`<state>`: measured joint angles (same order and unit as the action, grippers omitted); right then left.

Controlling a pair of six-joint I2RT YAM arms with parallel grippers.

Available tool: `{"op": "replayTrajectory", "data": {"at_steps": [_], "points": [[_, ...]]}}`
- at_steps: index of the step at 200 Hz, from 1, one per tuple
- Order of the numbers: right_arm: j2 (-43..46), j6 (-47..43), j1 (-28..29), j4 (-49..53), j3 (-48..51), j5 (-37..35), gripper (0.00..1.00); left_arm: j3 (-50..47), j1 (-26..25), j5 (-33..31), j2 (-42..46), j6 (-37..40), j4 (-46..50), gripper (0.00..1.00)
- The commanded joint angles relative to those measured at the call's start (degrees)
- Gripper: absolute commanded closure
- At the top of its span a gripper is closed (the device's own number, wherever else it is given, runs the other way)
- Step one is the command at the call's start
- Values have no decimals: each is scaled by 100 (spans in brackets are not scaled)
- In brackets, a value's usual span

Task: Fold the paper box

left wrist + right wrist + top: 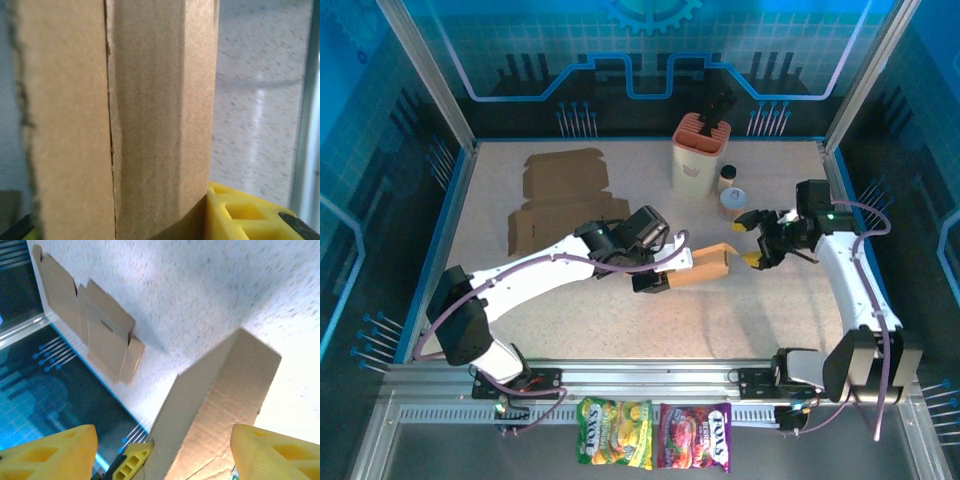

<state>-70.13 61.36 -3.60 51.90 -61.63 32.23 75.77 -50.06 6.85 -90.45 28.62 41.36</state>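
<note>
Matt, rough brown cardboard box [712,264], glossy speckled table [620,325]

My left arm [530,265], right arm [848,270]: white shells, black joints, black shoulder housings. Lilac cables [887,360] loop along both. Small green light [831,213] on right wrist. My fingers [52,452] yellow plastic, ribbed, open-celled.

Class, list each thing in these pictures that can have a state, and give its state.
paper box: folded into shape, gripped at one end
left gripper: shut on the paper box
right gripper: open, jaws wide
cardboard blanks: unfolded, lying flat
pink holder: upright
candy bags: lying flat
</note>
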Motion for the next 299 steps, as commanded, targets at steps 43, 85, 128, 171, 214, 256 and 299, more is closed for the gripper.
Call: {"op": "replayTrajectory", "data": {"at_steps": [43, 85, 128, 171, 214, 256, 299], "points": [[1069, 81, 449, 191, 238, -1421, 32, 1195, 267, 487, -717, -898, 1901, 62], [1535, 1073, 2058, -1340, 1079, -1969, 34, 1745, 318, 207, -1314, -1222, 2230, 60], [1100, 1559, 2644, -2602, 1492, -2010, 35, 2003, 359, 189, -1692, -1370, 2207, 58], [735, 1534, 2670, -2626, 1507, -2012, 39, 1955, 374, 202, -1726, -1471, 1998, 54], [686, 1408, 2662, -2029, 1468, -2006, 46, 1906, 373, 175, -1646, -1477, 1926, 52], [545, 1323, 2568, -1995, 1663, -1954, 54, 1850, 364, 200, -1596, -1496, 1874, 51], [367, 1261, 2566, -1580, 1669, -1952, 68, 1805, 344, 246, -1537, -1485, 1820, 48]]}}
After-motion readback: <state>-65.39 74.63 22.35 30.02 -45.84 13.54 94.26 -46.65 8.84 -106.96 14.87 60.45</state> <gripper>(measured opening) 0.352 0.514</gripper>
